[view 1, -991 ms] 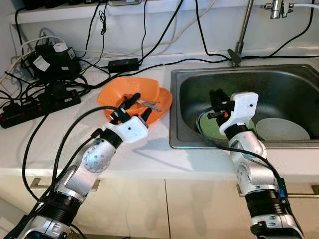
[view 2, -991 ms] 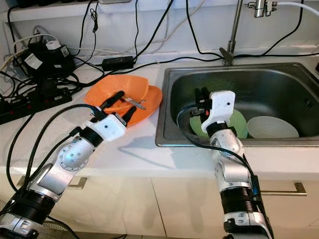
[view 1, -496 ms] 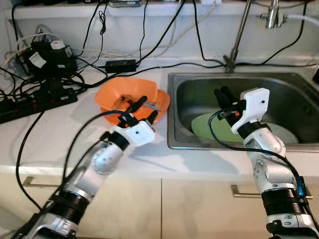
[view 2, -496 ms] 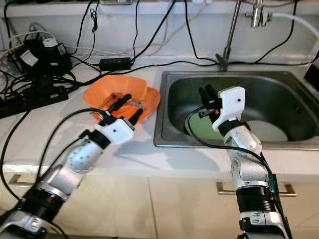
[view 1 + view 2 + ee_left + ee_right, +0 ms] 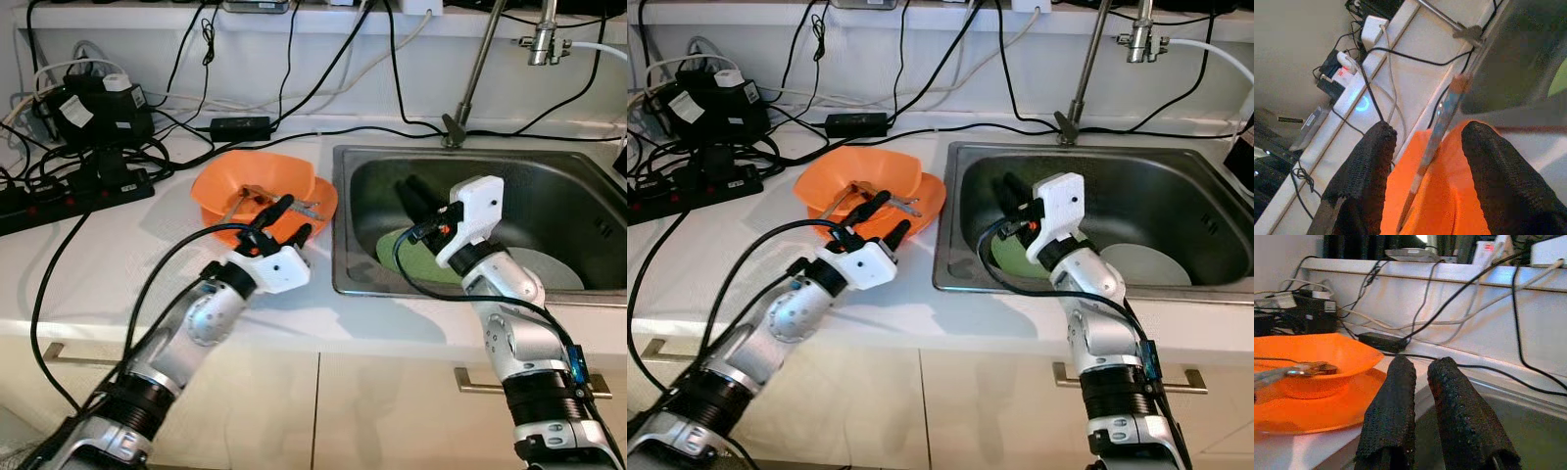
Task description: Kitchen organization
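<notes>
The orange plastic bowl (image 5: 257,186) sits on an orange plate (image 5: 318,204) on the white bench (image 5: 118,259), just beside the left rim of the stainless steel sink (image 5: 578,186). Metal utensils (image 5: 257,199) lie inside the bowl. In the sink basin a green round plate (image 5: 411,262) lies next to a white round plate (image 5: 556,269).

The left gripper (image 5: 290,219) hovers at the near edge of the bowl, jaws spread apart and holding nothing; in its wrist view one utensil handle (image 5: 1442,128) runs up between the two fingers. The right gripper (image 5: 409,197) hangs over the left part of the sink above the green plate, jaws almost together and empty.

The step in hand looks like taking a utensil from the bowl. To do it well, the left gripper should straddle one handle squarely, lower until both pads flank it, then close without nudging the bowl toward the sink or snagging the black cables (image 5: 147,157) behind.
</notes>
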### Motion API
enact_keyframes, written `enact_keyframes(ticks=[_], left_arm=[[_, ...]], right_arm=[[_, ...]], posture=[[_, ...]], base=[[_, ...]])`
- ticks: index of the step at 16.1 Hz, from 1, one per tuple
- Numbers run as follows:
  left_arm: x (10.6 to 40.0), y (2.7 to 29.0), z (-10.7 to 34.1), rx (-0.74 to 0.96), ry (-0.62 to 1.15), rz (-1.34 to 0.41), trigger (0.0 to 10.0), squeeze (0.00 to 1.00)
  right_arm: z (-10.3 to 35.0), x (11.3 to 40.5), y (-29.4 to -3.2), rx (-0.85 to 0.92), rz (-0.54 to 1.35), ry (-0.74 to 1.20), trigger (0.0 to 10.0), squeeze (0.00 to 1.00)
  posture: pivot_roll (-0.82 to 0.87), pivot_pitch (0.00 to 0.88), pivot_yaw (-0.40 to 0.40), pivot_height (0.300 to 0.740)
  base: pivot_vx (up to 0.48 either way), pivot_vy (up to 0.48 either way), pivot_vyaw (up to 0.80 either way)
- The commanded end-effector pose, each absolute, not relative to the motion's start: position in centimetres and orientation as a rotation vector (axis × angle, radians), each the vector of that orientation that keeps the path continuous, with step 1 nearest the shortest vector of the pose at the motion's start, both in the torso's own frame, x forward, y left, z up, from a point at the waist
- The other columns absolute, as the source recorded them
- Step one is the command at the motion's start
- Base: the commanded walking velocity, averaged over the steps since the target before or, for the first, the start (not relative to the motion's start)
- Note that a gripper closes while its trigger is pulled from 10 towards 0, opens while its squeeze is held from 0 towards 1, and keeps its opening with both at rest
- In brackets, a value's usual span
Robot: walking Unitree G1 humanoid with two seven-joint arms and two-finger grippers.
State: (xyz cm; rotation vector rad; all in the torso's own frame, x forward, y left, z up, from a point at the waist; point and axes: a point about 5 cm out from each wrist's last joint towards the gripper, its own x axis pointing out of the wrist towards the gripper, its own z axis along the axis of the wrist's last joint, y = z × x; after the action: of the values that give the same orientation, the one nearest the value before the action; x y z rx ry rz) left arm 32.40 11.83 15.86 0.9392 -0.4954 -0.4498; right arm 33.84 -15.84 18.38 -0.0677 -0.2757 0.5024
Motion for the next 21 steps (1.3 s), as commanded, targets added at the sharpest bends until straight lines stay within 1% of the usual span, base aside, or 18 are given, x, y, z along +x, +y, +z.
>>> enact_keyframes(ticks=[1, 6, 10, 13, 14, 15, 16, 18, 19, 20, 21], left_arm=[[32.5, 11.9, 16.9, 0.981, -0.523, -0.457, 10.0, 0.0], [32.5, 11.7, 17.6, 1.035, -0.541, -0.497, 10.0, 0.0], [32.3, 11.1, 17.8, 1.063, -0.537, -0.574, 10.0, 0.0], [32.7, 10.3, 17.9, 1.12, -0.551, -0.621, 10.0, 0.0], [33.0, 10.1, 17.8, 1.14, -0.546, -0.621, 8.1, 0.0], [33.2, 10.0, 17.9, 1.15, -0.546, -0.616, 0.0, 0.0], [33.3, 9.9, 17.9, 1.152, -0.546, -0.609, 0.7, 0.0], [33.4, 9.8, 18.0, 1.157, -0.552, -0.588, 9.1, 0.0], [33.6, 9.7, 17.9, 1.172, -0.549, -0.578, 10.0, 0.0], [33.7, 9.7, 17.8, 1.182, -0.545, -0.573, 8.0, 0.0], [33.8, 9.7, 17.9, 1.18, -0.545, -0.568, 0.0, 0.0]], right_arm=[[18.4, 33.4, -15.6, -0.061, 0.546, -0.277, 10.0, 0.0], [18.2, 33.1, -15.5, -0.068, 0.57, -0.266, 10.0, 0.0], [17.9, 32.8, -15.3, -0.065, 0.575, -0.263, 10.0, 0.0], [17.7, 32.8, -14.8, -0.059, 0.572, -0.268, 10.0, 0.0], [17.7, 32.7, -14.6, -0.056, 0.572, -0.271, 10.0, 0.0], [17.7, 32.7, -14.6, -0.056, 0.572, -0.272, 10.0, 0.0], [17.7, 32.6, -14.6, -0.058, 0.571, -0.272, 10.0, 0.0], [17.6, 32.6, -14.7, -0.06, 0.566, -0.272, 10.0, 0.0], [17.6, 32.6, -14.8, -0.062, 0.562, -0.271, 10.0, 0.0], [17.6, 32.6, -14.8, -0.065, 0.561, -0.272, 10.0, 0.0], [17.6, 32.6, -14.8, -0.065, 0.562, -0.272, 10.0, 0.0]], posture=[[0.03, 0.0, 0.024, 0.74], [0.03, 0.0, 0.04, 0.74], [0.03, 0.0, 0.056, 0.74], [0.02, 0.0, 0.077, 0.74], [0.02, 0.0, 0.081, 0.74], [0.02, 0.0, 0.084, 0.74], [0.01, 0.0, 0.085, 0.74], [0.01, 0.0, 0.088, 0.74], [0.01, 0.0, 0.088, 0.74], [0.0, 0.0, 0.088, 0.74], [0.0, 0.0, 0.088, 0.74]], base=[[0.0, 0.0, 0.0], [0.0, 0.0, 0.0], [0.0, 0.0, 0.0], [0.0, 0.0, 0.0], [0.0, 0.0, 0.0], [0.0, 0.0, 0.0], [0.0, 0.0, 0.0], [0.0, 0.0, 0.0], [0.0, 0.0, 0.0], [0.0, 0.0, 0.0], [0.0, 0.0, 0.0]])
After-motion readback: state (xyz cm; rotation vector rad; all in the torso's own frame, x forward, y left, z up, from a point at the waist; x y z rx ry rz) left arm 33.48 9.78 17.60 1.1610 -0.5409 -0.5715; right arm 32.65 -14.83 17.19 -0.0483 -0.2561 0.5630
